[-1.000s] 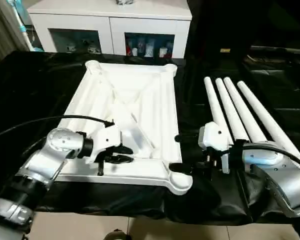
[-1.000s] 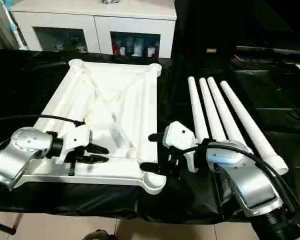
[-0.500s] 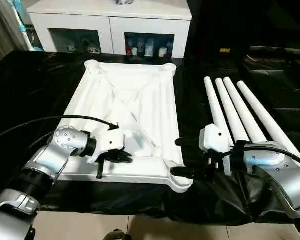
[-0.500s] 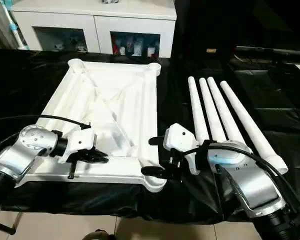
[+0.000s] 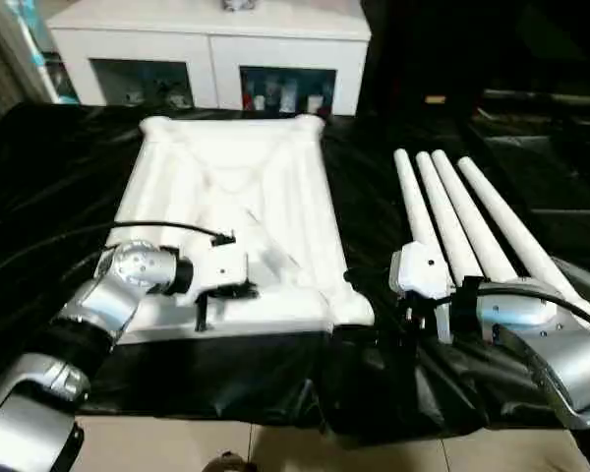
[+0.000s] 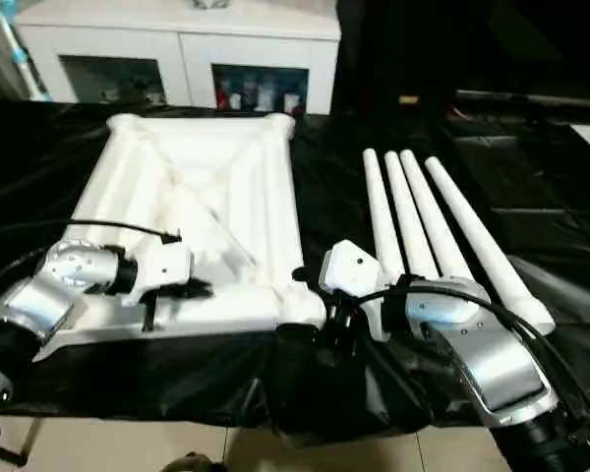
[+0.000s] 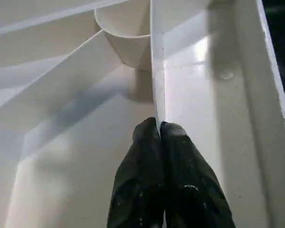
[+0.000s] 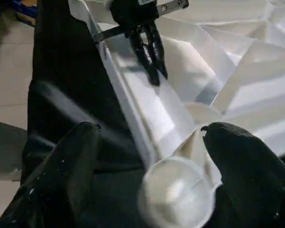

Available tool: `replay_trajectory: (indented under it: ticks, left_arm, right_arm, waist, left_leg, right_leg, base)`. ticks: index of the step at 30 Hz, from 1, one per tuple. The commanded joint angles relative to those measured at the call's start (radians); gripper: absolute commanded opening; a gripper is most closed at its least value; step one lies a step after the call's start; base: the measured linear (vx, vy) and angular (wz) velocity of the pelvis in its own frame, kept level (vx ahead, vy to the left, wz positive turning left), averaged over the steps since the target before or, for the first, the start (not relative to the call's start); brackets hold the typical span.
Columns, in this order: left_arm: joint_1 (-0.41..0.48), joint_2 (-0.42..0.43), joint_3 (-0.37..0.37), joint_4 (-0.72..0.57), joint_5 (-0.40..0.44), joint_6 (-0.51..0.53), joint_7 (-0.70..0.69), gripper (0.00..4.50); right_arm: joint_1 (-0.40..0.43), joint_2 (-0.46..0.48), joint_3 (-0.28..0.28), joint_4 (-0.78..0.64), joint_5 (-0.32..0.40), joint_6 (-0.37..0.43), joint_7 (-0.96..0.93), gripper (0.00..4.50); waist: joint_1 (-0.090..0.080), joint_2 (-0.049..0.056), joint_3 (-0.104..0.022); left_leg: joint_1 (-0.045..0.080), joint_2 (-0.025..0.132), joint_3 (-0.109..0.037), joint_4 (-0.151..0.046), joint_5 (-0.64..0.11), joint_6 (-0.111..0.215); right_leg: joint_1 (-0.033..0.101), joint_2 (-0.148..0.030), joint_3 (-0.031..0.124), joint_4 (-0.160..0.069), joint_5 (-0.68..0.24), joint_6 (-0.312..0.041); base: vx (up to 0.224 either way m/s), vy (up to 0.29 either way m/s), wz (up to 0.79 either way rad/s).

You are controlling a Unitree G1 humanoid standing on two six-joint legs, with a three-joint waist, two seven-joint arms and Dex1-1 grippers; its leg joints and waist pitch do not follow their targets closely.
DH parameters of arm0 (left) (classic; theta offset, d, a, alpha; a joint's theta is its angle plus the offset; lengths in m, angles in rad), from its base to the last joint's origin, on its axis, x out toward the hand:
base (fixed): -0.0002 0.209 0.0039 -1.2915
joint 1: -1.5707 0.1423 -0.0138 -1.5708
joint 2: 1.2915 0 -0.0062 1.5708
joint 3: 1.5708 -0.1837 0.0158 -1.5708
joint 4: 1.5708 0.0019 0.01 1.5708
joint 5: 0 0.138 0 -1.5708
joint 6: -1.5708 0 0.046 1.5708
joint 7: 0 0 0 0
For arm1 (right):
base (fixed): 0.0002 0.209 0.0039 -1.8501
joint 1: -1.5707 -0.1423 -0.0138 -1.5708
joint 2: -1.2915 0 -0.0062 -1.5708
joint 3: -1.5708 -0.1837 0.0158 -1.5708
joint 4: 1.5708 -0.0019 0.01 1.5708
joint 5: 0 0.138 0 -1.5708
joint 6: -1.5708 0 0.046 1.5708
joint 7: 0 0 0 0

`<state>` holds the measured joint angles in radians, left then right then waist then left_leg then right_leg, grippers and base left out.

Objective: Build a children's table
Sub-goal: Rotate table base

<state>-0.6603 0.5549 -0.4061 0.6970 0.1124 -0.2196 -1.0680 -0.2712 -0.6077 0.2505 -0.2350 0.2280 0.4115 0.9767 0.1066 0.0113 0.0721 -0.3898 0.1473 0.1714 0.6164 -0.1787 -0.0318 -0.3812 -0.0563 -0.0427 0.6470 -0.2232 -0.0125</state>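
Table top: the white plastic table top (image 5: 231,211) with a raised rim lies upside down on the black-covered work table (image 5: 49,167), long side running away from the robot.
Legs: four long white tube legs (image 5: 462,221) lie side by side just beside it, on the robot's right.
Left gripper: the left gripper (image 5: 238,290) is pinched tight on a thin rib (image 7: 156,71) near the front edge.
Right gripper: the right gripper (image 8: 147,156) gapes wide around the near corner socket (image 8: 178,192) (not squeezing it).
Next move: I think the right arm is nearer the legs.
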Motion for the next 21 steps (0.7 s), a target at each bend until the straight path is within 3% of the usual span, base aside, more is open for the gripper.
replay_trajectory:
  ticks: [1, 8, 21]
  left_arm:
    - [-0.031, 0.021, 0.045, 0.026, 0.025, -0.012, 0.062, 0.07]
    - [-0.086, 0.000, 0.052, 0.113, 0.066, -0.055, 0.183, 0.07]
    - [-0.084, -0.003, 0.057, 0.133, 0.065, -0.092, 0.185, 0.07]
  right_arm:
    - [-0.012, 0.001, -0.001, -0.009, -0.008, -0.006, -0.006, 3.86]
    - [-0.018, 0.007, -0.005, 0.003, -0.020, -0.018, -0.026, 3.86]
    - [-0.053, 0.040, -0.025, 0.066, -0.081, -0.039, -0.137, 3.86]
  waist:
    - [0.006, -0.004, -0.069]
    - [0.006, -0.003, -0.074]
    - [0.004, -0.007, -0.073]
  left_leg:
    - [0.023, 0.091, -0.041, -0.087, -0.235, 0.018]
    - [0.021, 0.091, -0.038, -0.080, -0.184, 0.040]
    - [0.022, 0.090, -0.036, -0.081, -0.192, 0.030]
  right_leg:
    - [0.032, -0.114, 0.058, -0.087, -0.176, -0.212]
    - [0.035, -0.112, 0.054, -0.078, -0.058, -0.240]
    - [0.032, -0.114, 0.055, -0.079, -0.092, -0.244]
  base:
    - [0.000, 0.000, 0.00]
    - [0.000, 0.000, 0.00]
    - [0.000, 0.000, 0.00]
